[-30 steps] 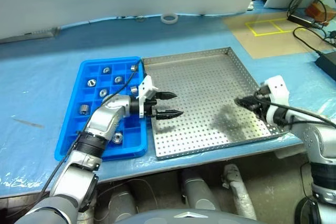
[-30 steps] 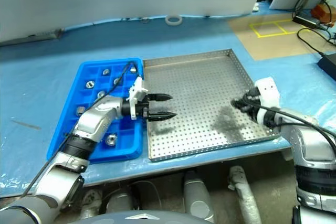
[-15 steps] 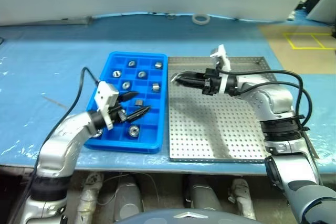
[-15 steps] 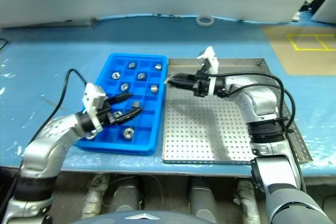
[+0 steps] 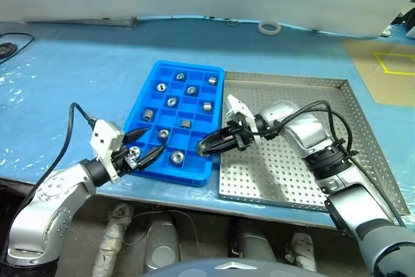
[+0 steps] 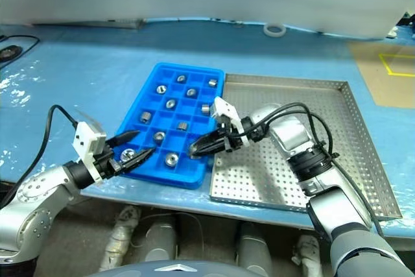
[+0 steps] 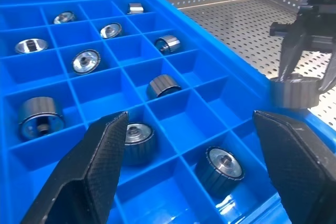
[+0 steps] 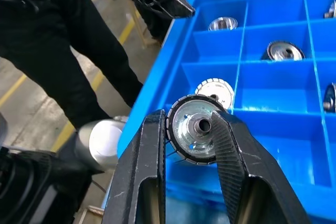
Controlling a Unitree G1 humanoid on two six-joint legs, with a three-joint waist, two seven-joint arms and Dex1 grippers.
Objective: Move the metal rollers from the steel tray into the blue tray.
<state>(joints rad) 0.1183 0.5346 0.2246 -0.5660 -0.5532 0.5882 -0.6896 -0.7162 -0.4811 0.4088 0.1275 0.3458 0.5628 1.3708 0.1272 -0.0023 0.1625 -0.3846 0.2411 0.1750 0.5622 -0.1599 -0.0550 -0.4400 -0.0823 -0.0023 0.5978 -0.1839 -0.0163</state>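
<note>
Right gripper (image 8: 189, 145) clamps one metal roller (image 8: 195, 128) above the blue tray (image 5: 150, 82) near-right corner; left gripper (image 5: 144, 152) spread wide beside near-left cell. Steel tray (image 5: 305, 167) seemingly bare.

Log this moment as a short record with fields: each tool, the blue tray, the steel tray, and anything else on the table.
right tool: shut on a metal roller, above the blue tray's near right corner
left tool: open, holding nothing, at the blue tray's near left corner
blue tray: metal rollers lying in separate compartments
steel tray: no rollers visible on its perforated floor
other: white tape ring on the blue-covered table beyond the trays
</note>
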